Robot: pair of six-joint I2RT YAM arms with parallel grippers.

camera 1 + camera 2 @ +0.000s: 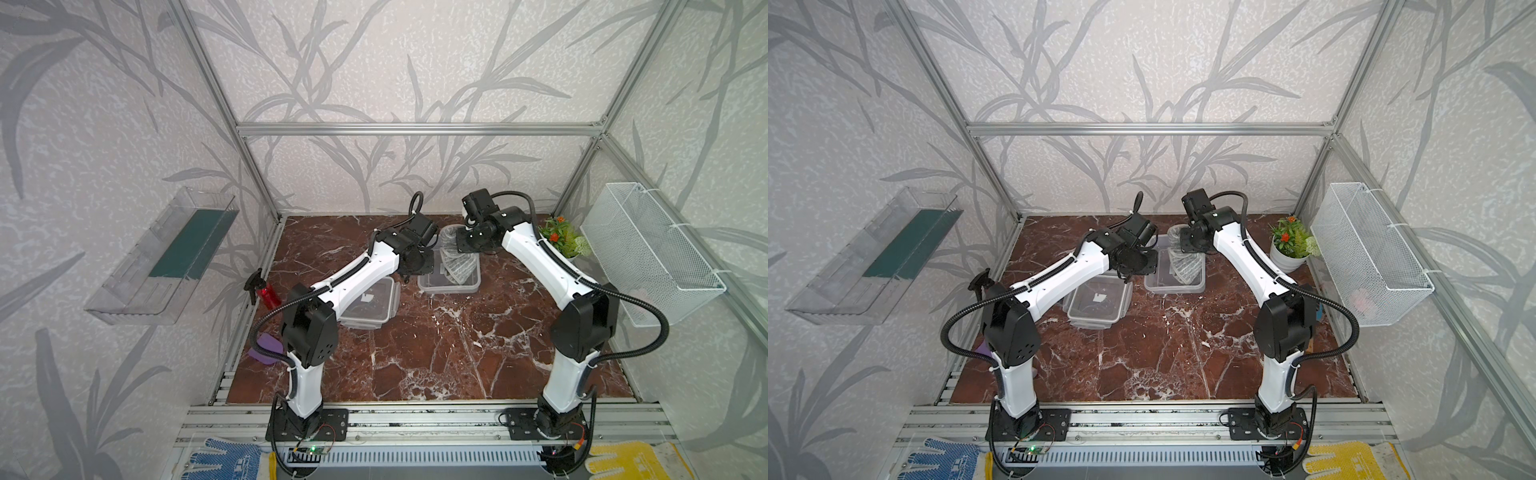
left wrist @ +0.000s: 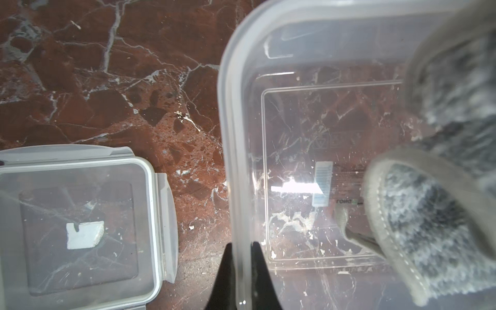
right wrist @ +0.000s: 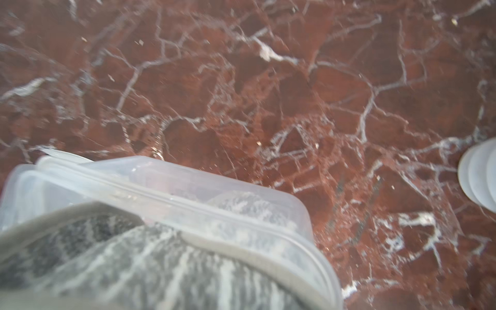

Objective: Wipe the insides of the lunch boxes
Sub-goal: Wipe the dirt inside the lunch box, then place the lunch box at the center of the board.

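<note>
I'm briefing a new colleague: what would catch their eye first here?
The white left arm and right arm meet over a clear lunch box toward the back of the red marble table. The left claw pinches its wall while a grey striped cloth hangs into it. A second lunch box sits nearer, under the left arm.

both arms alike: left arm (image 1: 357, 270) & right arm (image 1: 536, 257) have glossy white link shells w/ small dark screw holes and blk rounded joint housings (image 1: 309, 328); the left one has a ring of holes on its face. blk corrugated cable conduit (image 1: 665, 330) on each, tied w/ white zip ties. blk base plates (image 1: 307, 424) w/ screws; thin red/blk wires & a green led (image 1: 311, 449) by left base. left fingers (image 2: 222, 281) blk, tapered.
</note>
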